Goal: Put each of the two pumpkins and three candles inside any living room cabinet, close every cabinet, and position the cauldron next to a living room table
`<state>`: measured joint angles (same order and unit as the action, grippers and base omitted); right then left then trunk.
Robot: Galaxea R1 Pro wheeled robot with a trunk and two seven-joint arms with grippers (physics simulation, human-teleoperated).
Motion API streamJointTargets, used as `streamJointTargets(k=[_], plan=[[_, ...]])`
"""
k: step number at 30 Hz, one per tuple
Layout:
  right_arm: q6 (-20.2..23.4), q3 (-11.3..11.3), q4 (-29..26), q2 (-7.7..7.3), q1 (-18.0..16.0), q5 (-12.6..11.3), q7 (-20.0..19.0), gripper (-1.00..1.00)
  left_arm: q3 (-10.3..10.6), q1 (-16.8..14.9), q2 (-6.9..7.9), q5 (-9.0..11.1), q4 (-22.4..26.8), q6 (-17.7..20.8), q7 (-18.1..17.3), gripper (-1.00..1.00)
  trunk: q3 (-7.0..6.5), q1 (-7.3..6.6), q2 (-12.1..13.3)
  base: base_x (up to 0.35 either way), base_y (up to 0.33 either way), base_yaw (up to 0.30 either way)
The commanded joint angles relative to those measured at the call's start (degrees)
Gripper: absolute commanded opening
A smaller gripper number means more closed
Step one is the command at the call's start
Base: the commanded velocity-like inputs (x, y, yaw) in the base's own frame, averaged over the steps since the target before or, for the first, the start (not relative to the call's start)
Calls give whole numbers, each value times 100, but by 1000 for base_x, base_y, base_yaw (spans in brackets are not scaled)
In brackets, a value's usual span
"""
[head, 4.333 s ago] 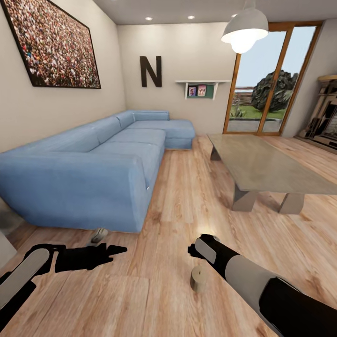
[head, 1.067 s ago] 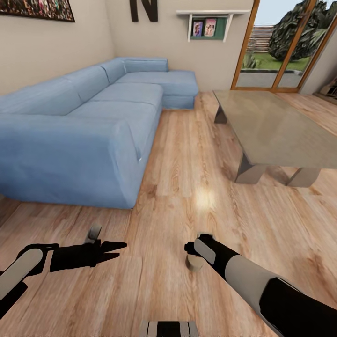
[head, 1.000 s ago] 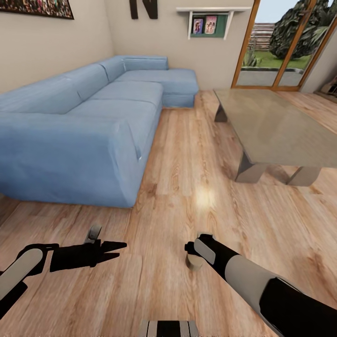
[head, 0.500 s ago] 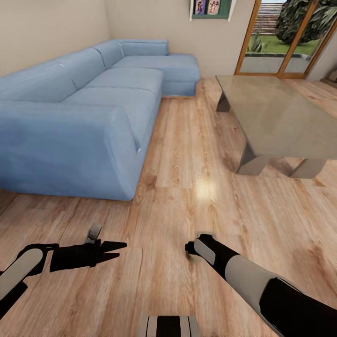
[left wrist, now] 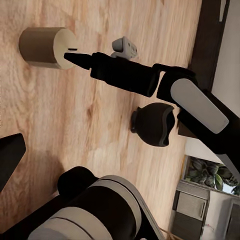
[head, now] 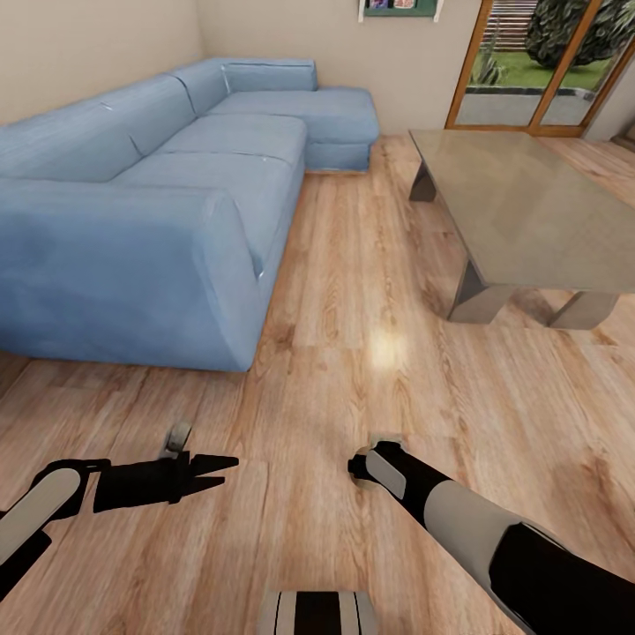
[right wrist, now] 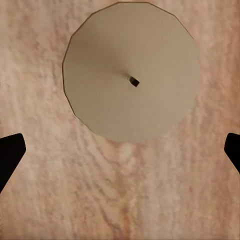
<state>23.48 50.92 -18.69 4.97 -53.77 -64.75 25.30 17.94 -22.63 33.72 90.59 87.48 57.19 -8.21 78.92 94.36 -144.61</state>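
Where sofa (head: 132, 238) flanks, table (head: 529, 212) opposite

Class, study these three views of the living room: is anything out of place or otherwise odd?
Yes. A short beige-grey cylindrical candle stands upright on the light wood plank floor, an odd place for one. Nothing looks spilled or broken.

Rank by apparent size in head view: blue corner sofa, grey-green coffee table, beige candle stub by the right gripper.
1. Blue corner sofa, largest.
2. Grey-green rectangular coffee table, cut off by the frame edge.
3. Beige-grey candle stub, smallest despite being nearest, partly hidden by the right gripper.
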Motion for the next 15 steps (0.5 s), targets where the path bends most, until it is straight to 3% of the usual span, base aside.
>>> streamJointTargets(k=[1, 15], plan=[[16, 41, -10, -4, -4, -38, 37, 100, 7, -5, 1, -50, -2, 3, -58, 100, 4, -1, -2, 10, 0, 0], [16, 41, -12, 4, -4, -38, 36, 100, 7, -5, -4, -60, -2, 3, -58, 100, 4, -1, -2, 116, 0, 0]])
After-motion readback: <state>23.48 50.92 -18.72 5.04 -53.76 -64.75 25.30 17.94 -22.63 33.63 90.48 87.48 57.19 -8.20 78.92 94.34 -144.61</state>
